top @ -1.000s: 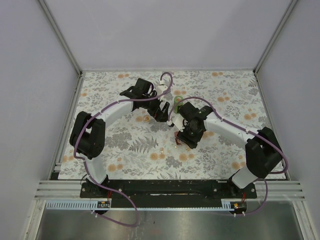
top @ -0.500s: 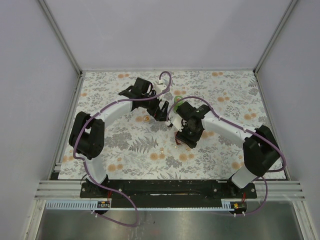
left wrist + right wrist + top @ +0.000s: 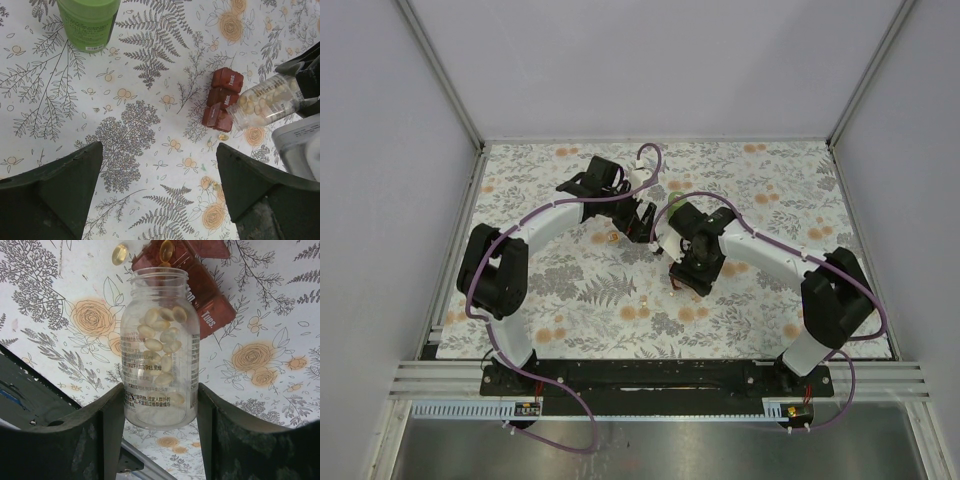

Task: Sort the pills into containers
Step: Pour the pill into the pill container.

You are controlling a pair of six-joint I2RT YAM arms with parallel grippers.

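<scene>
Two bottles are in play, and the clear bottle [image 3: 159,365] is pinched by its body between the fingers of the right gripper [image 3: 160,410], jaws half spread around it. It is tipped over, uncapped, with the mouth brought right to the edge of the dark-red pill box [image 3: 202,287], where the "Tues." and "Mon." labels can be read. Pale oval pills [image 3: 155,345] are piled inside the bottle, most of them around the middle. One amber pill [image 3: 166,250] is caught just past the mouth, over the box; whether it is lying in a compartment cannot be told. A loose pill [image 3: 120,253] is seen on the flowered cloth [image 3: 60,290], just beside the box. The left gripper [image 3: 159,150] is held above the cloth, jaws spread wide over the bare print. The green bottle [image 3: 89,22] is stood upright, well apart from the box, at the far edge of the left wrist view.
</scene>
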